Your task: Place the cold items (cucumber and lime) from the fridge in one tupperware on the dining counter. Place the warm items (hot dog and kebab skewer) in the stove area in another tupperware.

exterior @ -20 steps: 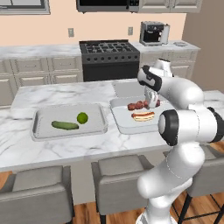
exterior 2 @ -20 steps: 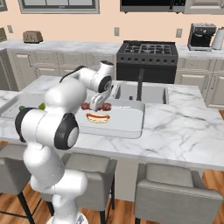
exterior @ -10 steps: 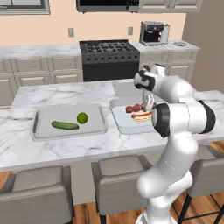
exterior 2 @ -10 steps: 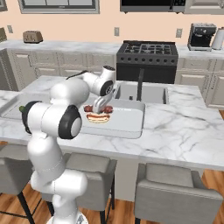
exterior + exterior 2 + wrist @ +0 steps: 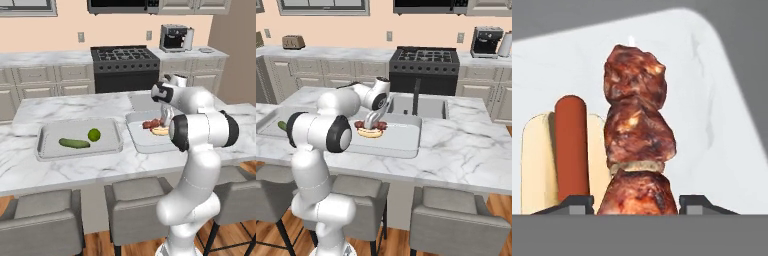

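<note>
My gripper [image 5: 165,119] hangs low over the right tupperware [image 5: 138,144] on the dining counter [image 5: 30,170]. In the hand view its fingertips [image 5: 577,202] flank the lowest chunk of the kebab skewer [image 5: 637,125] with thin gaps, so the jaws stand slightly open. The skewer lies in that tray [image 5: 717,100] beside the hot dog [image 5: 569,145]. From the right base view the gripper [image 5: 370,125] sits just above the hot dog [image 5: 370,133]. The cucumber [image 5: 74,143] and lime [image 5: 93,134] rest in the left tupperware [image 5: 46,150]. The fridge is out of view.
A sink basin and dark faucet [image 5: 416,97] sit in the counter right behind the right tray [image 5: 406,146]. The black stove [image 5: 125,55] stands at the back wall, a coffee machine [image 5: 175,37] to its right. Grey stools [image 5: 135,200] line the counter's near side.
The hand has come down closer to the right tray with the skewer, and its jaws have widened a little around the meat.
</note>
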